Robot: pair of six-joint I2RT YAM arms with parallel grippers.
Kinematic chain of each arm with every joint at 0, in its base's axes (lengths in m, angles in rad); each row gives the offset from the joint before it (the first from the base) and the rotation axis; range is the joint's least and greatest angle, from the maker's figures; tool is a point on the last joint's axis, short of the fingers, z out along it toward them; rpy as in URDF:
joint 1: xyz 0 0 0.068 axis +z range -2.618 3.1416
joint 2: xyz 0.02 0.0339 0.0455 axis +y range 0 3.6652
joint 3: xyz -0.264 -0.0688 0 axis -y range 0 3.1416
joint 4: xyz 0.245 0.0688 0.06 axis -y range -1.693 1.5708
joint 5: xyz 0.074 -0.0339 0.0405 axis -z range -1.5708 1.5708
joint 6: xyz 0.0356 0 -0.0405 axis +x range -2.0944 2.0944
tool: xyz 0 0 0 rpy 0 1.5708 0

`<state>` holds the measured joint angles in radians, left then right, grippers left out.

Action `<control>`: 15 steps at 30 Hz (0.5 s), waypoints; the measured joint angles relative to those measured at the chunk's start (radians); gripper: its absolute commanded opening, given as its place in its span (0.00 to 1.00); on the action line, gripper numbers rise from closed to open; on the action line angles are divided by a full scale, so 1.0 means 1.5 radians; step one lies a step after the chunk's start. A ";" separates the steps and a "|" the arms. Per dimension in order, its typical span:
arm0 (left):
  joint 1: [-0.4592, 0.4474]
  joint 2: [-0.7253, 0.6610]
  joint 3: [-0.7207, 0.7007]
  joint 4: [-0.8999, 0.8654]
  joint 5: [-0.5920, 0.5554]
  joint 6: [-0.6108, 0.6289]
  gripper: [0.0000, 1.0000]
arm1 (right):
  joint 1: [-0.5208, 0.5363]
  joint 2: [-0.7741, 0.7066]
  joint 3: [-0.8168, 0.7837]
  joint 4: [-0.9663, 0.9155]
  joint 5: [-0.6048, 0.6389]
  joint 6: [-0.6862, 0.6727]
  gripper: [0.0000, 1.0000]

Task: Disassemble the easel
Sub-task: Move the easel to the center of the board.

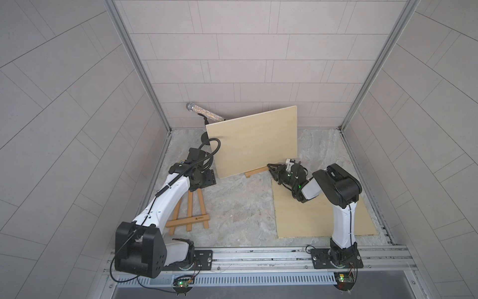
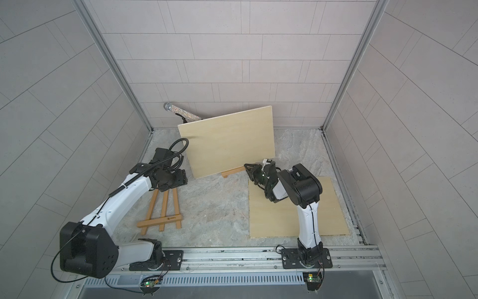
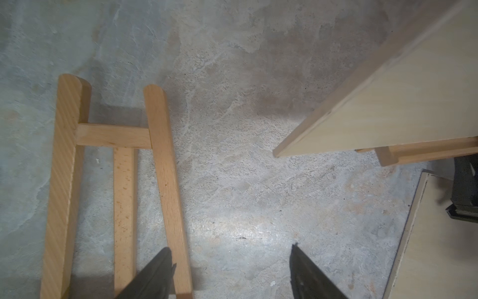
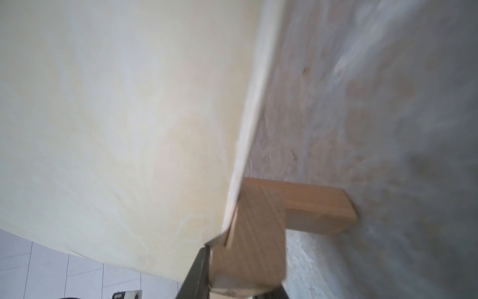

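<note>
Between the closed jaws of the right gripper (image 1: 271, 167) sits the squared end of the ledge of the upright easel (image 4: 253, 233), honey-coloured wood with a straight grain. Just beyond that grip, a thin, pale, smooth plywood board (image 1: 253, 139) rests its lower edge on the ledge and leans back. Under the right gripper's arm a second board (image 1: 310, 220) of the same pale ply lies flat. Directly below the left gripper (image 3: 231, 248), whose jaws stand wide apart with nothing between them, the flat easel (image 1: 190, 207) lies on its back: slim legs with rounded tips, joined by crossbars into an A shape. Both easels rest on a table (image 1: 238, 207) of mottled grey, stone-like, slightly rough finish, closed in by walls (image 1: 245, 51) of matt grey rectangular panels. Past the upright board from both grippers, a glittery microphone (image 1: 205, 114) slants near the back wall
</note>
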<state>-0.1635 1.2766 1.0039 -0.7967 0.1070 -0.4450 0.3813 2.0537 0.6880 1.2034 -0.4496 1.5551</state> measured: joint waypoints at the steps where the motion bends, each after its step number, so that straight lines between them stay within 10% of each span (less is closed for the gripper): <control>1: 0.002 -0.007 -0.004 -0.001 -0.003 0.001 0.76 | 0.009 0.000 0.000 0.000 -0.003 0.000 0.00; 10: 0.016 -0.056 -0.040 -0.004 -0.022 0.001 0.77 | 0.057 0.000 0.000 -0.002 -0.021 0.001 0.00; 15: 0.022 -0.095 -0.055 -0.005 -0.033 0.005 0.79 | 0.053 -0.001 0.004 -0.011 -0.034 0.000 0.28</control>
<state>-0.1310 1.1347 0.9218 -0.8040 0.0574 -0.4381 0.4610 2.0518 0.6933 1.1870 -0.5003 1.5555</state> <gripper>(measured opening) 0.781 0.258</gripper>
